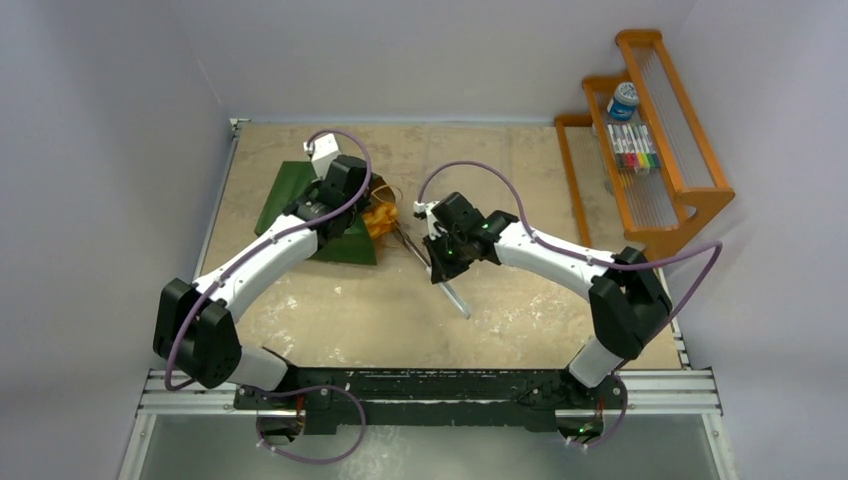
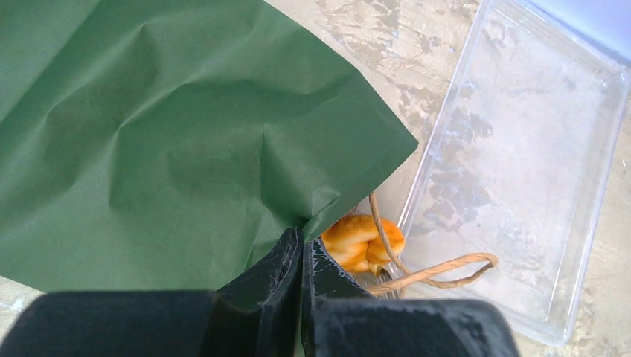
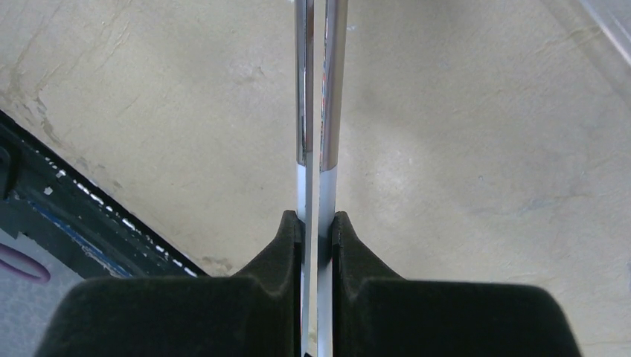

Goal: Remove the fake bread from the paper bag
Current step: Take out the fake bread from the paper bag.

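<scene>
Pinching the edge of the paper bag (image 2: 164, 141), the left gripper (image 2: 301, 242) is closed on it; the right gripper (image 3: 318, 223) is clamped on the tongs (image 3: 318, 89). The fake bread (image 2: 357, 239) peeps from the bag mouth; better to keep that edge lifted while the tongs draw the bread out.

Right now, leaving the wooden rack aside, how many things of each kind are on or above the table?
Paper bag: 1
Fake bread showing: 1 (more may be hidden in the bag)
Metal tongs: 1
Clear tray: 1
Total: 4

No legible text or labels
</scene>
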`<move>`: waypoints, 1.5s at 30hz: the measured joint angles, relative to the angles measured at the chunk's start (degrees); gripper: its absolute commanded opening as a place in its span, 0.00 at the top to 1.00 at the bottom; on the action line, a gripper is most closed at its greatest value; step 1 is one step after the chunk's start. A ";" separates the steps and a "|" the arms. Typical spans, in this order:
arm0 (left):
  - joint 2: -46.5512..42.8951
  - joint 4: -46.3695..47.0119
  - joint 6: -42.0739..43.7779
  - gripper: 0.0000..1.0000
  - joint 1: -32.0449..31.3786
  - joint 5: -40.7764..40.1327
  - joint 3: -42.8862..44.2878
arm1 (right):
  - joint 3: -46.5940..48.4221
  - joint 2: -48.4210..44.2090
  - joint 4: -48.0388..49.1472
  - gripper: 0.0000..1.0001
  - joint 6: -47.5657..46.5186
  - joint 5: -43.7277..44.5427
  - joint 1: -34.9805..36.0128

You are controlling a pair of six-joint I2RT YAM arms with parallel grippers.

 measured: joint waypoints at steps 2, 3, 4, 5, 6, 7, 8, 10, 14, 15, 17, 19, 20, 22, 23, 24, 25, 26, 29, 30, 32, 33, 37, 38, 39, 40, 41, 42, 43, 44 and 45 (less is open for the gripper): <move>0.79 -0.24 -0.31 1.00 0.00 -0.50 1.05 | -0.87 -0.92 0.02 1.00 0.87 0.15 0.00; 0.94 -0.28 -0.33 1.00 0.00 -0.63 1.27 | -1.16 -1.31 0.07 1.00 1.18 0.20 0.00; 1.03 -0.46 -0.37 1.00 0.00 -0.79 1.44 | -1.46 -1.90 0.09 1.00 1.53 0.31 -0.02; 1.05 -0.66 -0.52 1.00 0.00 -0.98 1.46 | -1.66 -2.47 -0.02 1.00 1.90 0.44 -0.11; 1.03 -0.81 -0.63 1.00 0.00 -1.09 1.46 | -1.73 -2.91 -0.07 1.00 2.12 0.52 -0.24; 1.03 -1.01 -0.70 1.00 0.00 -1.27 1.46 | -1.81 -3.48 0.02 1.00 2.51 0.66 -0.39; 1.03 -1.25 -0.72 1.00 -0.02 -1.46 1.46 | -1.86 -3.98 0.07 1.00 2.86 1.01 -0.59; 0.98 -1.64 -0.70 1.00 -0.04 -2.10 1.46 | -1.97 -4.90 0.13 1.00 3.52 1.60 -1.09; 0.74 -3.23 -0.59 1.00 -0.04 -3.96 1.46 | -2.16 -6.32 0.07 1.00 4.26 2.84 -3.54; 0.59 -3.67 -0.50 1.00 -0.04 -4.50 1.46 | -2.16 -6.51 0.04 1.00 4.39 3.10 -4.11; 0.20 -4.33 -0.46 1.00 -0.04 -5.62 1.46 | -2.23 -6.84 0.04 1.00 4.57 3.23 -4.98; -0.35 -4.96 -0.46 1.00 -0.02 -6.60 1.46 | -2.58 -7.19 0.07 1.00 4.87 3.54 -5.66; -0.66 -5.33 -0.46 1.00 0.00 -7.04 1.46 | -2.86 -7.39 0.09 1.00 5.05 3.61 -5.84; -1.14 -5.99 -0.46 1.00 0.13 -7.91 1.46 | -3.54 -7.80 0.07 1.00 5.33 3.61 -6.03; -1.22 -6.21 -0.46 1.00 0.31 -8.13 1.46 | -3.85 -7.98 0.04 1.00 5.46 3.61 -6.25; -1.29 -6.40 -0.42 1.00 0.52 -8.26 1.46 | -4.09 -8.13 0.04 1.00 5.60 3.56 -6.47; -1.29 -6.56 -0.39 1.00 0.76 -8.31 1.46 | -4.28 -8.24 -0.02 1.00 5.68 3.56 -6.71; -1.29 -6.73 -0.28 1.00 1.09 -8.35 1.46 | -4.37 -8.33 -0.09 1.00 5.75 3.56 -7.02; -1.31 -6.99 -0.22 1.00 2.10 -8.48 1.46 | -4.35 -8.74 -0.15 1.00 6.01 3.56 -8.50; -1.33 -7.10 -0.20 1.00 2.36 -8.50 1.46 | -4.35 -9.03 -0.15 1.00 6.08 3.58 -9.27; -1.44 -7.37 -0.15 1.00 2.84 -8.52 1.46 | -4.35 -9.64 -0.13 1.00 6.14 3.78 -11.02; -1.49 -7.45 -0.13 1.00 3.10 -8.50 1.46 | -4.33 -9.92 -0.13 1.00 6.14 4.00 -11.93; -1.84 -7.56 0.02 1.00 3.98 -8.44 1.44 | -3.80 -10.47 0.07 1.00 6.29 4.44 -15.80; -1.95 -7.56 0.09 1.00 4.22 -8.41 1.44 | -3.58 -10.47 0.17 1.00 6.34 4.46 -16.87; -2.03 -7.58 0.24 1.00 4.35 -8.37 1.44 | -3.45 -10.47 0.35 1.00 6.34 4.46 -17.70; -2.14 -7.56 0.37 1.00 4.61 -8.22 1.44 | -3.28 -10.45 0.63 1.00 6.38 4.35 -18.95; -2.21 -7.56 0.42 1.00 4.70 -8.15 1.44 | -3.15 -10.45 0.94 1.00 6.43 4.31 -20.02; -2.27 -7.56 0.42 1.00 4.87 -8.04 1.42 | -2.95 -10.36 1.20 1.00 6.47 4.11 -21.16; -2.34 -7.56 0.42 1.00 4.94 -7.93 1.42 | -2.80 -10.23 1.53 1.00 6.51 3.98 -21.92; -2.38 -7.56 0.42 1.00 4.98 -7.89 1.42 | -2.45 -9.90 1.90 1.00 6.56 3.67 -22.99; -2.43 -7.56 0.42 1.00 4.98 -7.80 1.42 | -2.05 -9.40 2.32 1.00 6.58 3.28 -23.87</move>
